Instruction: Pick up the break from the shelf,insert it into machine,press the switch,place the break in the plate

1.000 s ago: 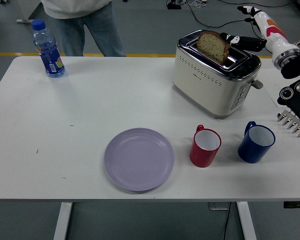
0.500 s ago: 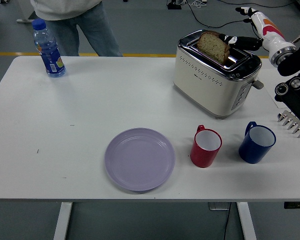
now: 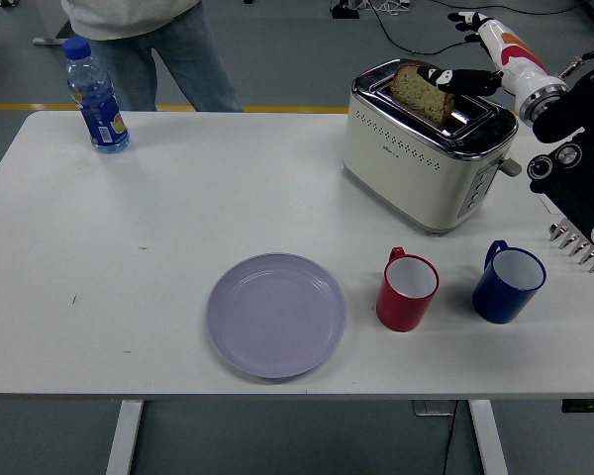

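On your far left, well away from the right robot hand (image 3: 467, 77), a capped water bottle (image 3: 96, 96) with blue liquid stood on the worktop (image 3: 178, 218), in front of a person (image 3: 148, 45) at the far edge. Nearer you lay a lilac plate (image 3: 276, 314) with nothing on it, then a red mug (image 3: 407, 289) and a blue mug (image 3: 509, 282); as far as you could see, neither held anything. Behind them the cream toaster (image 3: 426, 148) held the bread slice (image 3: 424, 91), upright and raised out of its slot. The right robot hand reached in from the right, its dark fingertips (image 3: 443, 75) beside the slice's upper edge.
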Controlling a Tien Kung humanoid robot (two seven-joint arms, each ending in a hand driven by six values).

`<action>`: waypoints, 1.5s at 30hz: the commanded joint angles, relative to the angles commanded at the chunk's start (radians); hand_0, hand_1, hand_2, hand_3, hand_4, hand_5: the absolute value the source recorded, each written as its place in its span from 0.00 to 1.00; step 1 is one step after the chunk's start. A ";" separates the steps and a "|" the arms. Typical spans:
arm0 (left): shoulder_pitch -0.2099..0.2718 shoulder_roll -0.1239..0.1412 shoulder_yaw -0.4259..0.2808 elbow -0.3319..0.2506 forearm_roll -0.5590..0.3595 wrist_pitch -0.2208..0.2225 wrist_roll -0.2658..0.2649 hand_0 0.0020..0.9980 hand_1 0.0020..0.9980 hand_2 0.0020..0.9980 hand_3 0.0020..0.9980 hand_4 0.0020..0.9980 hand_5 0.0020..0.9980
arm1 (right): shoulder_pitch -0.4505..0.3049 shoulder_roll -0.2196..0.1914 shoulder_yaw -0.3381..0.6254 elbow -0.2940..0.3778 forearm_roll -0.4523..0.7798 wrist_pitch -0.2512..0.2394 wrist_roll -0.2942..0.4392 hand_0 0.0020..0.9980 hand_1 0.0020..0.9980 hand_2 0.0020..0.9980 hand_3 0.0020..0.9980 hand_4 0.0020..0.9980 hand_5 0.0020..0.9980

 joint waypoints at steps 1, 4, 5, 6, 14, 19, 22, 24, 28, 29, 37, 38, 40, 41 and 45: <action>0.000 0.000 0.000 0.000 0.000 0.000 0.000 0.70 0.72 0.70 0.58 0.31 0.82 | 0.002 0.002 -0.001 -0.003 0.000 0.001 0.002 0.87 0.82 0.85 0.88 0.87 0.49; 0.001 0.000 -0.001 0.000 0.004 0.000 0.001 0.70 0.72 0.70 0.58 0.31 0.82 | 0.014 0.016 -0.011 -0.034 0.006 0.009 0.017 0.87 0.82 0.85 0.88 0.87 0.49; 0.001 0.000 -0.001 0.000 0.004 0.000 0.001 0.70 0.72 0.70 0.58 0.31 0.82 | 0.015 0.017 -0.012 -0.037 0.006 0.010 0.018 0.87 0.82 0.85 0.88 0.87 0.49; 0.001 0.000 -0.001 0.000 0.004 0.000 0.001 0.70 0.72 0.70 0.58 0.31 0.82 | 0.015 0.017 -0.012 -0.038 0.006 0.011 0.019 0.87 0.82 0.85 0.88 0.87 0.49; 0.003 0.001 -0.002 0.000 0.010 -0.001 0.003 0.69 0.72 0.70 0.58 0.31 0.82 | 0.053 0.055 -0.025 -0.113 0.002 0.027 0.034 0.86 0.82 0.84 0.87 0.87 0.48; 0.002 0.001 0.003 0.000 0.003 -0.001 0.001 0.69 0.72 0.70 0.58 0.31 0.82 | 0.070 0.068 -0.030 -0.137 0.000 0.033 0.033 0.85 0.80 0.83 0.87 0.86 0.47; 0.000 0.002 0.007 0.000 -0.003 0.000 0.000 0.69 0.72 0.70 0.58 0.31 0.82 | 0.082 0.078 -0.032 -0.157 -0.004 0.041 0.030 0.85 0.80 0.83 0.87 0.86 0.47; -0.002 0.002 0.007 0.000 -0.005 0.000 0.000 0.69 0.72 0.70 0.58 0.31 0.82 | 0.092 0.086 -0.037 -0.172 -0.005 0.048 0.029 0.84 0.79 0.81 0.85 0.86 0.46; -0.004 0.003 0.010 0.000 -0.010 0.000 0.000 0.69 0.72 0.70 0.58 0.31 0.82 | 0.115 0.106 -0.051 -0.210 -0.012 0.060 0.025 0.84 0.79 0.81 0.85 0.86 0.46; -0.004 0.002 0.010 0.000 -0.010 0.001 0.000 0.69 0.72 0.70 0.58 0.31 0.82 | 0.121 0.112 -0.055 -0.223 -0.012 0.062 0.024 0.82 0.76 0.79 0.83 0.85 0.45; -0.007 0.003 0.012 0.000 -0.012 0.001 0.000 0.69 0.72 0.70 0.58 0.31 0.82 | 0.158 0.153 -0.074 -0.299 -0.039 0.074 0.019 0.81 0.74 0.78 0.82 0.85 0.45; -0.007 0.003 0.012 0.000 -0.012 0.001 0.000 0.69 0.72 0.70 0.58 0.31 0.82 | 0.162 0.157 -0.075 -0.306 -0.044 0.077 0.018 0.81 0.74 0.78 0.82 0.85 0.45; -0.007 0.003 0.013 0.000 -0.013 0.001 0.000 0.69 0.72 0.70 0.58 0.31 0.82 | 0.169 0.166 -0.078 -0.321 -0.057 0.083 0.018 0.81 0.74 0.78 0.82 0.85 0.45; -0.007 0.003 0.013 0.000 -0.013 0.001 -0.001 0.69 0.72 0.70 0.58 0.31 0.82 | 0.172 0.168 -0.079 -0.324 -0.061 0.084 0.017 0.79 0.73 0.75 0.80 0.84 0.44; -0.009 0.003 0.015 0.000 -0.015 0.001 -0.001 0.69 0.72 0.70 0.58 0.31 0.82 | 0.182 0.181 -0.087 -0.345 -0.076 0.087 0.016 0.79 0.73 0.75 0.80 0.84 0.44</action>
